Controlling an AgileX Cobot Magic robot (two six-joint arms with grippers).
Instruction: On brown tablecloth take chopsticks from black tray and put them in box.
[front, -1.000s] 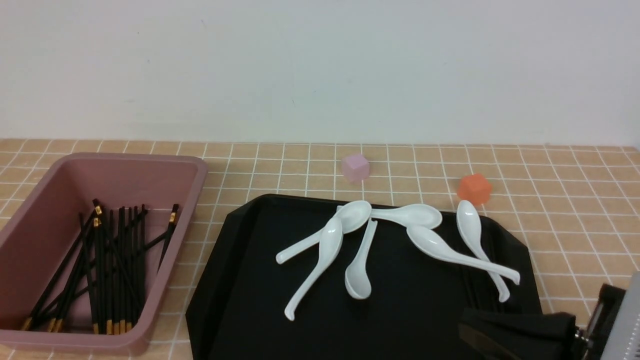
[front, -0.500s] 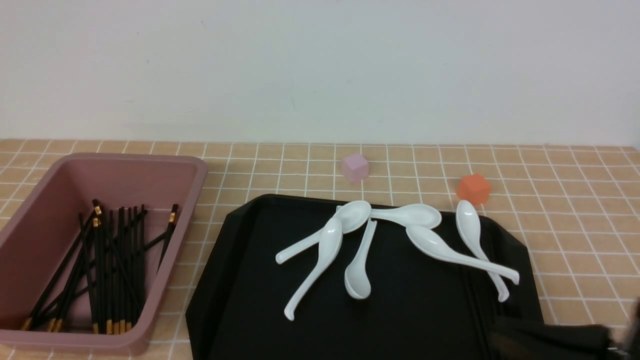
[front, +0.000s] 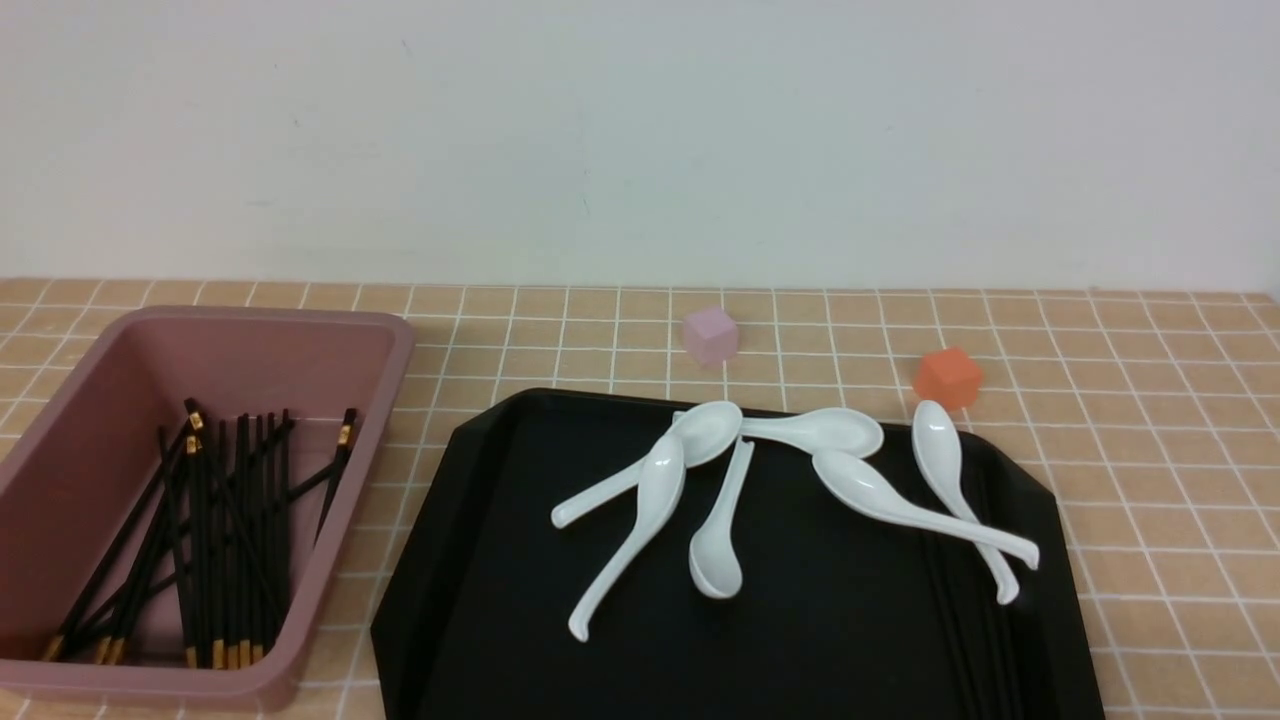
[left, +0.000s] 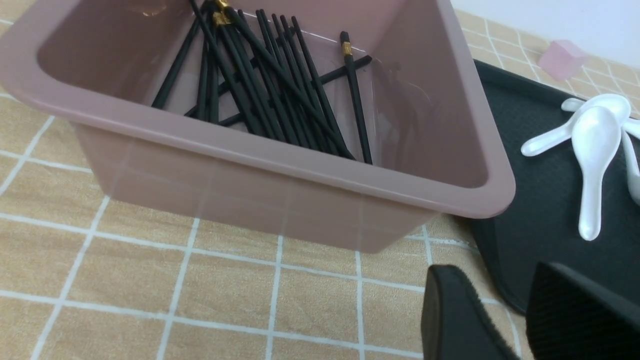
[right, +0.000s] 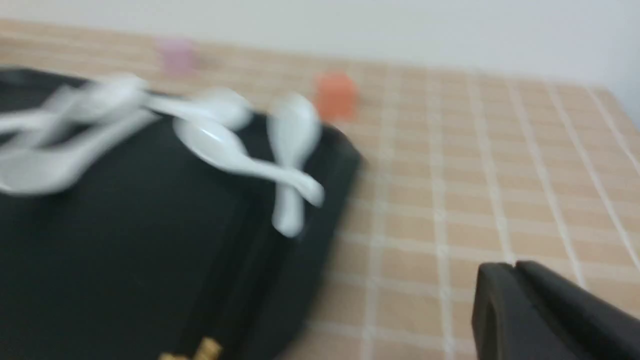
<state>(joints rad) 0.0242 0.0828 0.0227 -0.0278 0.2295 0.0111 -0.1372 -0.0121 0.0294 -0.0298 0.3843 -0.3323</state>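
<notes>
The pink box (front: 250, 318) stands at the left on the brown tablecloth (front: 1150, 450) and holds several black chopsticks (front: 215, 530). The black tray (front: 820, 620) lies in the middle. A few chopsticks (front: 960, 620) lie along its right side, partly under spoon handles. Neither gripper shows in the front view. In the left wrist view my left gripper (left: 505, 290) is open and empty, low over the cloth between the box (left: 280, 165) and the tray's near corner (left: 540, 200). In the blurred right wrist view my right gripper (right: 515, 267) is shut and empty over the cloth, right of the tray (right: 125, 240); gold chopstick ends (right: 200, 349) show there.
Several white soup spoons (front: 660, 480) lie across the tray's far half. A small pink cube (front: 711, 334) and an orange cube (front: 947, 376) sit on the cloth behind the tray. A white wall closes the back.
My right gripper, seen over the tray's near right corner a second ago, has drawn back to the lower right and left the front view. Box, tray and spoons have not moved.
</notes>
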